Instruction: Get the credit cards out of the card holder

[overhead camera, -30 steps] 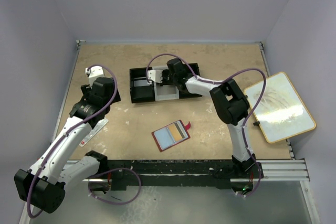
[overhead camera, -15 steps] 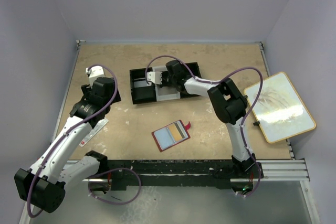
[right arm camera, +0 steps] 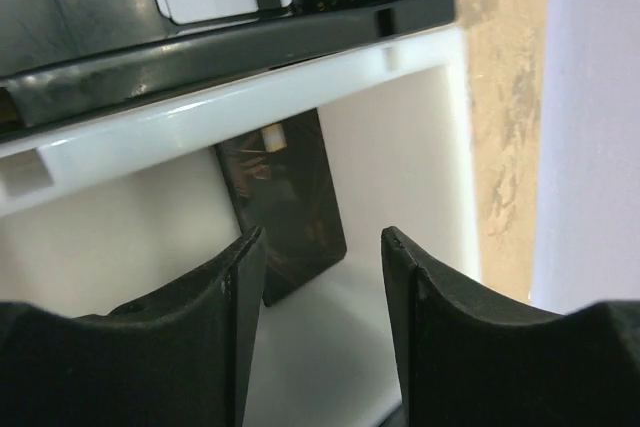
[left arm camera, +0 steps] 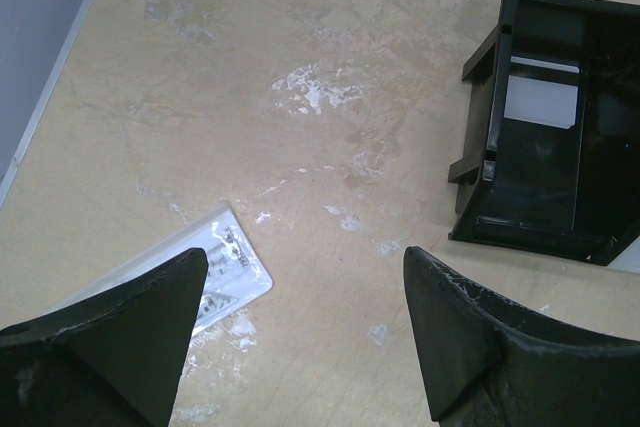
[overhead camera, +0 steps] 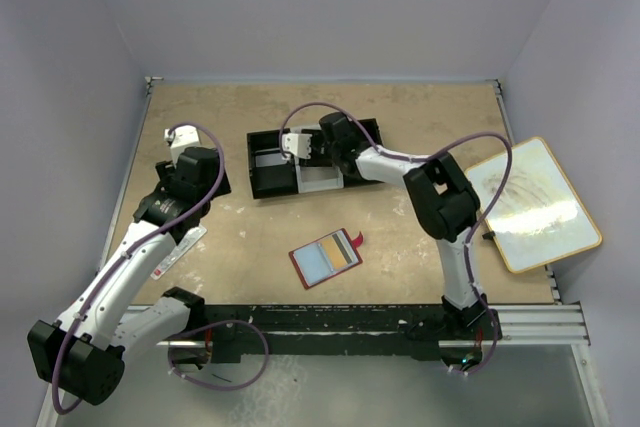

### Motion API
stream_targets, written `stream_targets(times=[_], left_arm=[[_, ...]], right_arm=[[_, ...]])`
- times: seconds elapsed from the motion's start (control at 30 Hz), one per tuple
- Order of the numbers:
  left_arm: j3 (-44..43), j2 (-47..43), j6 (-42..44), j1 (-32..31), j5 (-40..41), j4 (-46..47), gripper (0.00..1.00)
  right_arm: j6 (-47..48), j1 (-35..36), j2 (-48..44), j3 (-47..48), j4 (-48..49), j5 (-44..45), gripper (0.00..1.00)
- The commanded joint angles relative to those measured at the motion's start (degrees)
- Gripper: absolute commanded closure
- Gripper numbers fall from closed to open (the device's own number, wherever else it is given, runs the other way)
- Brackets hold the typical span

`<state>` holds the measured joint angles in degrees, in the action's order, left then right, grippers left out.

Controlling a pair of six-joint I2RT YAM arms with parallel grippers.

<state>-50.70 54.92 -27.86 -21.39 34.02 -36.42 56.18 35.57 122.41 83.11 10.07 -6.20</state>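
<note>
Evidently the job is well under way. By the left edge of the table (overhead camera: 430, 117) the left gripper (left arm camera: 305, 277) hangs released, its matt black fingers spread wide with nothing between them, above a clear, crinkly packet (left arm camera: 215, 267).

Toward the far edge, at the middle, sits a shallow plastic tray (left arm camera: 478, 162) with glossy black outer compartments and a white middle one. A pale card (left arm camera: 540, 102), thin, flat and rigid, lies in the left black compartment. A dark card (right arm camera: 285, 202) with a slight sheen rests in the white one, against its wall. The right gripper (right arm camera: 320, 242) hovers over that dark card with its jaws parted and grips nothing, so the card looks set down.

The card holder (overhead camera: 326, 258) lies unfolded near the middle of the near edge. It is red-bordered with rounded corners, one panel blue-grey, the other orange-tan. Whether that orange face is one more card to pull, I cannot tell; if so, that is what remains.

A white board (overhead camera: 530, 197) in a wooden frame overhangs the right edge.
</note>
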Motion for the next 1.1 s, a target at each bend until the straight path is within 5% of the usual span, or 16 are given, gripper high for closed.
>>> stream_targets(times=[0.0, 0.2, 0.33, 0.5, 0.67, 0.87, 1.07], left_arm=[[0.24, -0.23, 0.70, 0.32, -0.75, 1.98, 0.23], [0.35, 0.00, 0.81, 0.36, -1.45, 2.15, 0.23], [0.34, -0.15, 0.90, 0.35, -1.59, 2.10, 0.23], [0.47, -0.65, 1.25, 0.33, -3.19, 2.12, 0.23], [0.78, 0.55, 2.85, 0.34, -8.52, 3.14, 0.23], [2.03, 4.75, 3.34, 0.21, -24.76, 6.71, 0.23], [4.99, 7.57, -4.35, -6.84, -31.67, 13.43, 0.27]], right_arm=[[-3.71, 0.02, -8.22, -1.56, 2.70, -3.45, 0.45], [-5.90, -0.01, -10.92, -2.76, 2.04, -3.03, 0.39], [-16.74, 0.00, -18.53, -8.38, 9.78, -3.31, 0.42], [-45.52, 0.00, -35.06, -26.27, 26.96, -2.32, 0.44], [-74.20, 0.00, -46.34, -38.08, 19.23, 0.21, 0.42], [-100.32, 0.87, -56.46, -57.44, 22.07, -10.37, 0.46], [-113.60, 8.64, -62.86, -69.79, 23.70, -4.56, 0.43]])
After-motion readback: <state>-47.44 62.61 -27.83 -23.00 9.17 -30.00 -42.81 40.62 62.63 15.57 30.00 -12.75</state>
